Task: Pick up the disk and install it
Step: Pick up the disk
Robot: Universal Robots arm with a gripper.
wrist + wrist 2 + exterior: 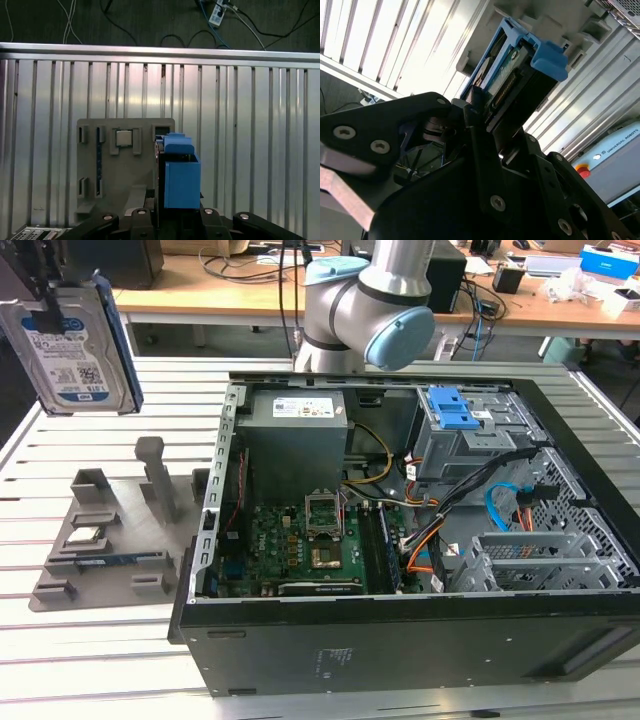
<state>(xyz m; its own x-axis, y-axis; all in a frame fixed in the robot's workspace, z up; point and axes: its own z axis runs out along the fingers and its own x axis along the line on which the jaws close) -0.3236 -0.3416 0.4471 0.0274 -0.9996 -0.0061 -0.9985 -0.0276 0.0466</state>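
The disk (75, 345), a silver hard drive with a white-and-blue label and blue side rails, hangs upright in the air at the exterior view's far left, above the grey holder (110, 540). My gripper (45, 310) is shut on its upper part, and a black finger crosses the label. The second wrist view shows the disk (512, 75) edge-on, with its blue rail end sticking out past my gripper (480, 115). In the first wrist view the blue rail (181, 180) stands up from my gripper (172, 216), over the holder (120, 175).
The open computer case (400, 640) lies on the slatted table (100, 670), at the exterior view's right of the holder. Inside it are a drive bay with a blue latch (455, 415) and a metal cage (530, 560). A small square chip (85, 536) sits on the holder.
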